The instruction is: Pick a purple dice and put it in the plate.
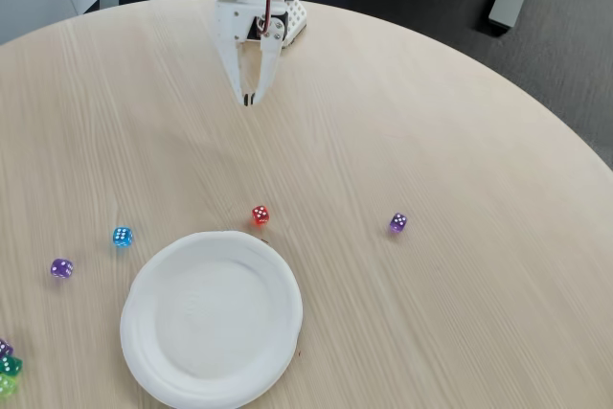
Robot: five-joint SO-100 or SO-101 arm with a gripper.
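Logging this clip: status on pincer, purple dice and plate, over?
Pincer shut, empty, hanging over the table's far side. Purple dice right of the plate, another left; neither in it. Red die near the plate's rim.

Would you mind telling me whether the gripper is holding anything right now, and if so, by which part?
Nothing is held. The gripper hangs with its fingertips together and nothing between them, far from both purple dice.
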